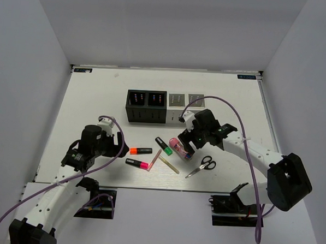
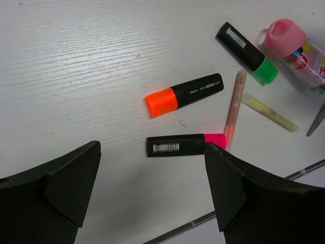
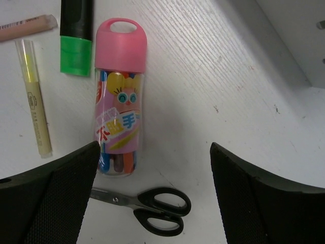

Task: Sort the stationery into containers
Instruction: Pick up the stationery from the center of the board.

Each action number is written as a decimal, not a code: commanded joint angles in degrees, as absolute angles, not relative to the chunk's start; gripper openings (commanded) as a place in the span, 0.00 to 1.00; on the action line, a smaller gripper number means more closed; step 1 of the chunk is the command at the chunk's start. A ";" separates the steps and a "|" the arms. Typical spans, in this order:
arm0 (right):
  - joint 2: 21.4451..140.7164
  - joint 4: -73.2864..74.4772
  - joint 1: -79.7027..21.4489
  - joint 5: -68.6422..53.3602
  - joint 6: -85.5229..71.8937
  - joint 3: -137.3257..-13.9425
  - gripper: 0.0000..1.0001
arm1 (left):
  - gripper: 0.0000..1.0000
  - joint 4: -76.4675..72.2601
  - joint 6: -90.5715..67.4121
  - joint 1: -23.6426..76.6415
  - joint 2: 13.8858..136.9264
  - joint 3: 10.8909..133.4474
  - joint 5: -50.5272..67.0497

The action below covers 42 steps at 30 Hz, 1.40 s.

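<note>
Top view: four perforated containers stand in a row at mid-table point(image 1: 98, 97), two black containers point(image 1: 146, 106) on the left, two white containers point(image 1: 186, 100) on the right, touching side by side. The stationery lies loose in front of them: orange-capped marker point(image 1: 140, 151), pink-capped marker point(image 1: 137, 164) just nearer than it, green-capped marker point(image 1: 163, 145), pink pencil point(image 1: 154, 161) and pale stick point(image 1: 169, 165) meeting in a V, pink-capped tube point(image 1: 179, 147), scissors point(image 1: 201, 166) furthest right. Left gripper point(image 1: 120, 142) sits low, just left of the orange marker. Right gripper point(image 1: 186, 146) hangs over the tube. Left wrist view: both fingers point(image 2: 66, 188) spread wide, nothing between them. Pink marker point(image 2: 177, 145) lies flat across the gap just ahead of the tips, orange marker point(image 2: 185, 94) beyond it, apart. The pencil's point(image 2: 234, 107) end touches the pink cap. Green marker point(image 2: 246, 46), pale stick point(image 2: 269, 112) and tube point(image 2: 294, 46) lie further right. Right wrist view: fingers point(image 3: 274, 193) spread wide, holding nothing. The tube point(image 3: 119, 101) lies flat, cap pointing away, its base near the left finger. Green marker point(image 3: 76, 35) lies just beside the cap, pale stick point(image 3: 34, 96) to the left. The scissors point(image 3: 152, 203) lie closed between the fingers, beside the tube's base; whether they touch it, cannot tell.
</note>
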State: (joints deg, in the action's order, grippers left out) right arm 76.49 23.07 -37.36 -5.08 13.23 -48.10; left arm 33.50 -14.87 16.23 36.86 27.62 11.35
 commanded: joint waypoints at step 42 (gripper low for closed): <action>85.08 16.33 -42.89 -1.67 11.51 -41.13 0.55 | 0.93 34.98 -14.50 16.00 34.80 29.88 12.83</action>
